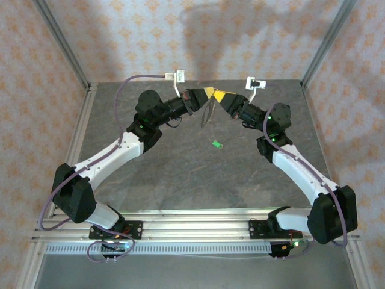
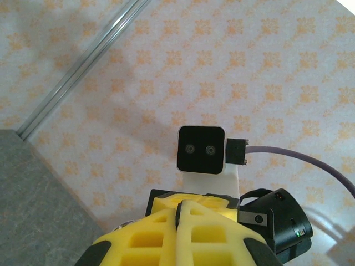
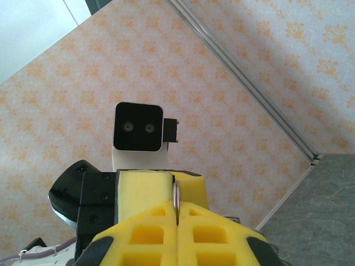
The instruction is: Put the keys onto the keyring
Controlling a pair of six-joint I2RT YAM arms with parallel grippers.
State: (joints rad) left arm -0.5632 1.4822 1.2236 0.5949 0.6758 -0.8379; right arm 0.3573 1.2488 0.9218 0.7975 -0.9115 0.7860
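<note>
I find the yellow-fingered left gripper [image 2: 180, 206] closed, the right gripper [image 3: 177, 209] nipping a thin pale wire keyring [image 3: 175, 194] edge-on; misaligned pulling could drop it.

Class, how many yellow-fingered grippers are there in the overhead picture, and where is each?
2. The left gripper, from the left, and the right gripper, pinching the keyring, meet tip to tip above the far middle of the table; none looks hidden.

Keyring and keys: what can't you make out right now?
Top external: the strand hanging below the left hand and right hand is too thin to tell keys from keyring.
Right wrist: the right hand's pads hide all but a metal sliver.
Left wrist: the left hand's shut fingers hide anything between them.
</note>
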